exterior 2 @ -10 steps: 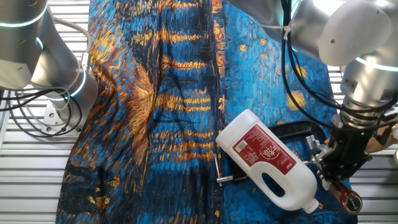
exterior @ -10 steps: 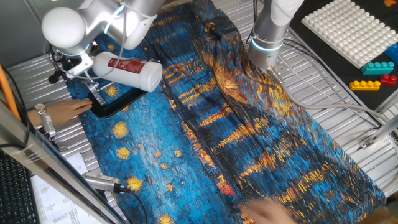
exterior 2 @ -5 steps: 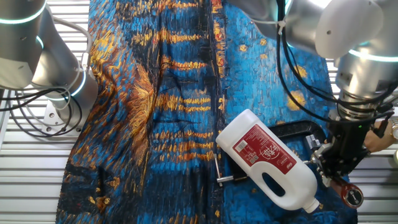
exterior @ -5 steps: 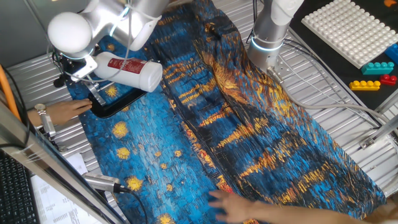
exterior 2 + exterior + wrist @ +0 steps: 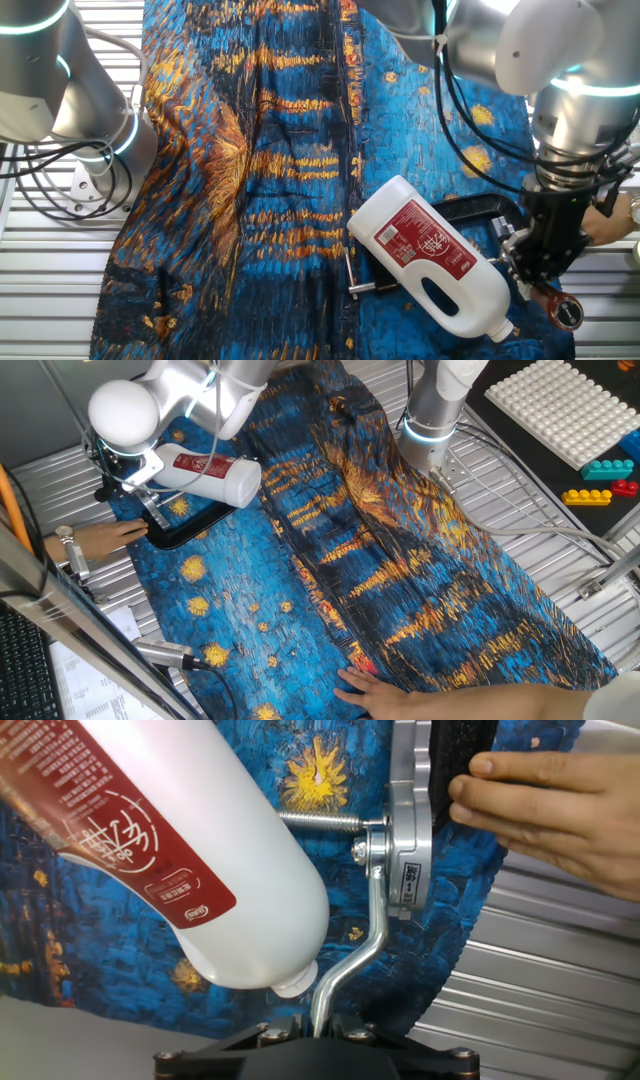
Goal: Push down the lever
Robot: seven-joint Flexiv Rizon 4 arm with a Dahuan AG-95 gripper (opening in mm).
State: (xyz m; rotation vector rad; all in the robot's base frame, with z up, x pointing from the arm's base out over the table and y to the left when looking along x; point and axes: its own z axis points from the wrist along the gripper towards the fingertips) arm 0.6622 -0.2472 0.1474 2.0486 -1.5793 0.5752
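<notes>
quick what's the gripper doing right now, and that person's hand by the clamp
Gripper: jaws shut on the lever.
Person's hand: resting flat on the clamp, steadying it.

arm (image 5: 560, 50): silver-white rounded joints, cyan ring | black cables | tool (image 5: 545, 262): black

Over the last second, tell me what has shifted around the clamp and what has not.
The arm's round joint drifted slightly away from the table's edge, and the claw barely moved with it. A person's hand slid further onto the cloth. The white bottle, the clamp, the lever and the hand steadying the clamp stayed put.
</notes>
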